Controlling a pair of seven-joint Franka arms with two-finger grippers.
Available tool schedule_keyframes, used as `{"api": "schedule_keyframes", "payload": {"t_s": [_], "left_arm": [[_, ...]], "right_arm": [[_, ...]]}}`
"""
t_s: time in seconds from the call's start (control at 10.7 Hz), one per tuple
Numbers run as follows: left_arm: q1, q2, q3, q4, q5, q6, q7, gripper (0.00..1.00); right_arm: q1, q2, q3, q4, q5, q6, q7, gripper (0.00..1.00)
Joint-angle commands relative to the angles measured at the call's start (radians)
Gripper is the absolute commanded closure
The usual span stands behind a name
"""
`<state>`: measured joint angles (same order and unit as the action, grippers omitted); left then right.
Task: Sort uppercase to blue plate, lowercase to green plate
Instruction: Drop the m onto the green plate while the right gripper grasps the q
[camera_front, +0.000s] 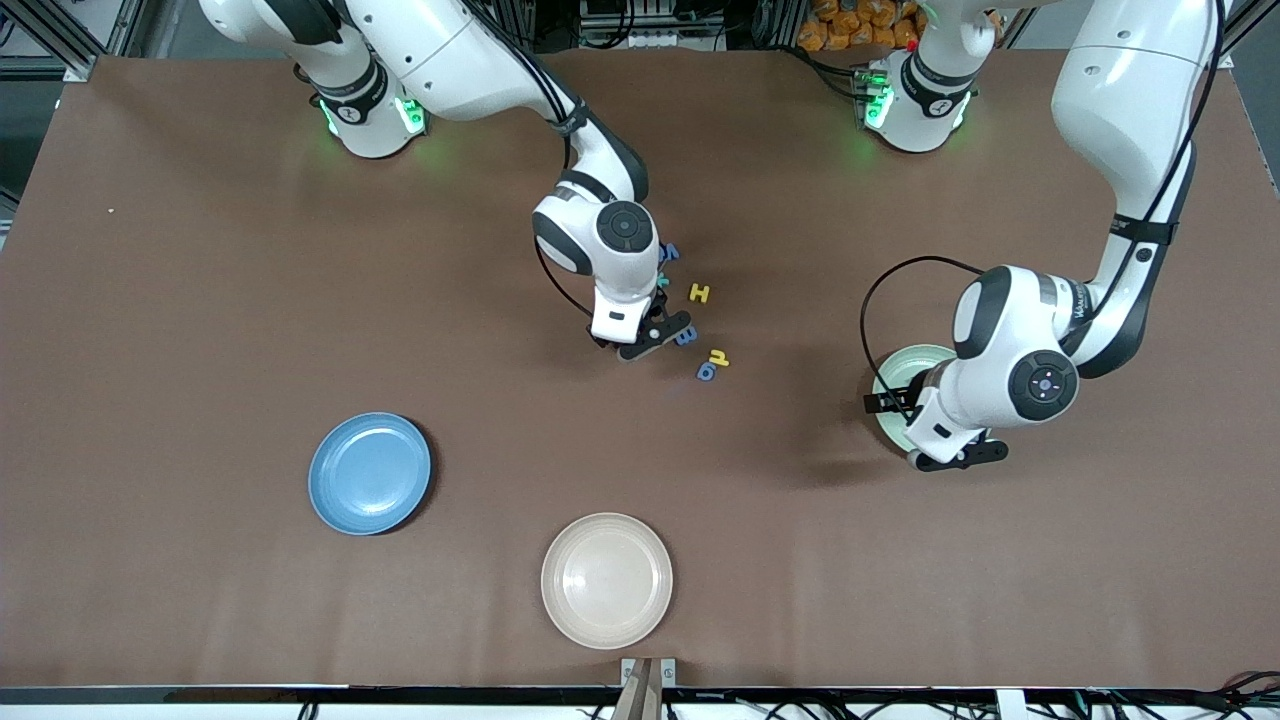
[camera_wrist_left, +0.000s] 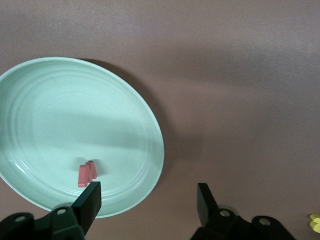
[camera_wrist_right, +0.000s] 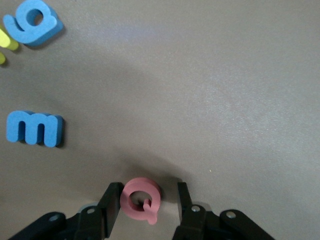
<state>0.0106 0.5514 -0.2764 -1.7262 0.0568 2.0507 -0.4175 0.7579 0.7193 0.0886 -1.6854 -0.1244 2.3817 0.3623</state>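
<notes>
My right gripper is open and low at the table, its fingers on either side of the salmon-red Q; one finger touches it. In the front view this gripper hides the Q. Beside it lie the yellow H, the blue m, the yellow d/p and the blue a/6. The blue E peeks out by the right wrist. My left gripper is open and empty over the rim of the green plate, which holds the red w. The blue plate is empty.
An empty cream plate sits near the table's front edge, nearer to the camera than the letters. The blue plate lies toward the right arm's end, the green plate toward the left arm's end.
</notes>
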Motion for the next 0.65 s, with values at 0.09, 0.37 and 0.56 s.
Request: {"api": "schedule_keyframes", "payload": {"t_s": [0.09,0.37,0.56], "left_arm": [[-0.008,-0.01,-0.007,0.002,-0.014,0.0,-0.024,0.15],[-0.056,-0.011,-0.018,0.005,-0.014,0.003,-0.076,0.15],[-0.099,-0.011,-0.018,0.019,-0.012,0.018,-0.083,0.16]], "right_arm": [[-0.009,0.006,0.01,0.0,-0.015,0.011,0.023,0.63],[-0.012,-0.004,0.01,0.003,-0.017,-0.005,0.015,1.0],[-0.047,-0.058,0.011,0.012,-0.015,-0.089,0.001,1.0]]}}
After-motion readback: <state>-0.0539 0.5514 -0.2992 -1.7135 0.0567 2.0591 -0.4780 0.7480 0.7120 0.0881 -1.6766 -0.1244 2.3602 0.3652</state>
